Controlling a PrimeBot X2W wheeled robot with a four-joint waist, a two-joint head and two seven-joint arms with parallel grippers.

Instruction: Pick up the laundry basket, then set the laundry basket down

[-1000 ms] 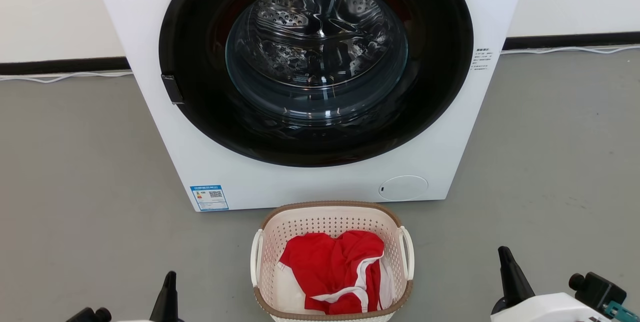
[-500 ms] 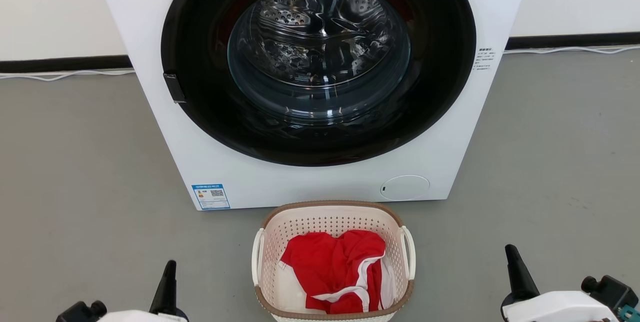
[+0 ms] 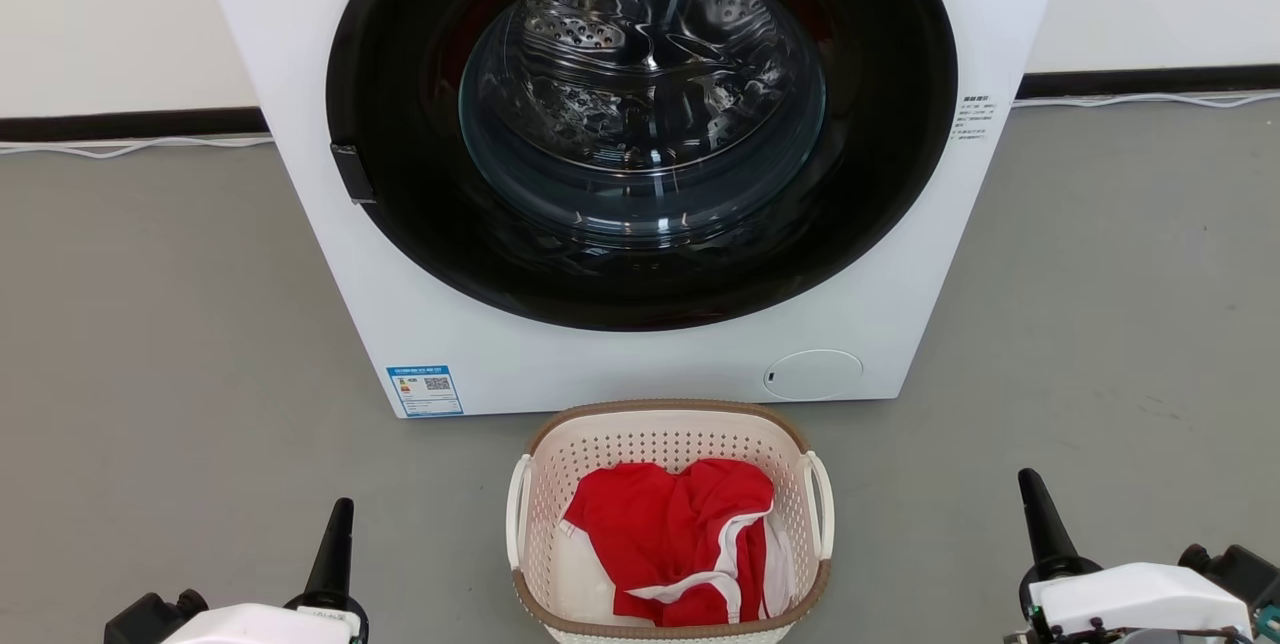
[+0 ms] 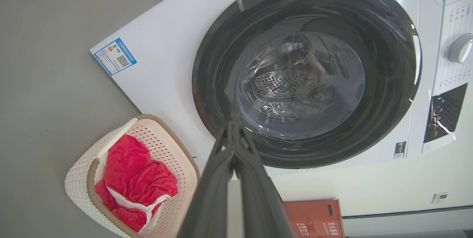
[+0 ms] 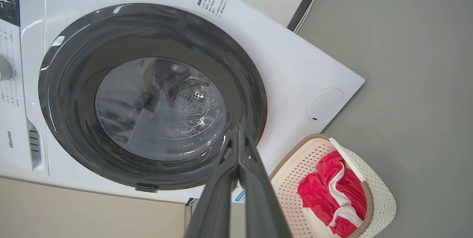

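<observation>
Laundry basket point(image 3: 640, 444) on floor point(image 3: 150, 324) just before washer point(image 3: 600, 364), red cloth point(image 3: 660, 534) inside; my left gripper point(image 3: 342, 509), right gripper point(image 3: 1028, 480) clenched, empty.

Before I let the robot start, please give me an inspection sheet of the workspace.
Surface: grey floor.
Job's things: laundry basket stands on the floor before the washing machine, red and white garment inside.
Clutter: red crate beside the machine.
Grippers: left gripper and right gripper shut, holding nothing, apart from the basket.
Cables: white cable along the wall's foot.
Surroundings: machine door closed; pale wall behind.
</observation>
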